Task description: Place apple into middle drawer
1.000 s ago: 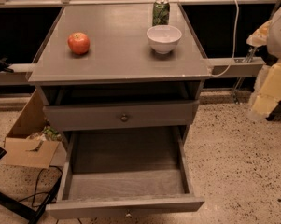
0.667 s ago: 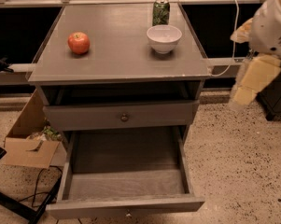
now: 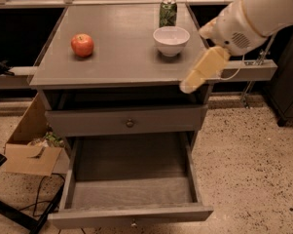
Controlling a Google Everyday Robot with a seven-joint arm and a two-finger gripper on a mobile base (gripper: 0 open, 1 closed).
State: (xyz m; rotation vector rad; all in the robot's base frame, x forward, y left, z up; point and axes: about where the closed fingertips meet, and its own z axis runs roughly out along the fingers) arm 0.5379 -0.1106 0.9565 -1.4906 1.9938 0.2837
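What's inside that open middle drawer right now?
The middle drawer shows only its bare grey floor. Its back part is in shadow under the upper drawer, so unclear. The apple sits on the tabletop; the tool hangs at its right edge.

- Apple [image 3: 82, 45]: small, round, red with a faint yellowish patch, whole. Upper left of the frame, resting on the left part of the grey cabinet top [image 3: 121, 57], standing alone.
- Middle drawer [image 3: 131, 194]: wide, grey wood, pulled fully out toward the bottom of the frame. Bare grey floor and both side walls exposed. Small knob [image 3: 133, 223] centred on its front panel at the bottom edge.
- Gripper [image 3: 199, 74]: pale yellow, right of centre, hanging over the cabinet top's right front corner, well apart from apple and above the drawer.
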